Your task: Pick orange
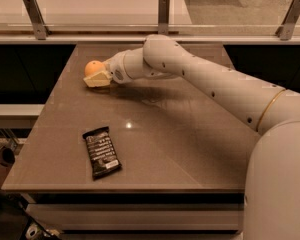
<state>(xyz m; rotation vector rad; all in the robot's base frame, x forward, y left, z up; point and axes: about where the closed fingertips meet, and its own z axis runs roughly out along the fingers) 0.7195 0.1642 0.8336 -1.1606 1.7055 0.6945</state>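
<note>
No readable text from my end. The dark snack wrapper [102, 152], at about 7 o'clock on the table [190, 149], has pale print on its face, but I can't resolve any word, brand or number. The gripper [98, 78] is at about 10 o'clock on the table, right against the orange [93, 67]. I can't read anything on either.
</note>
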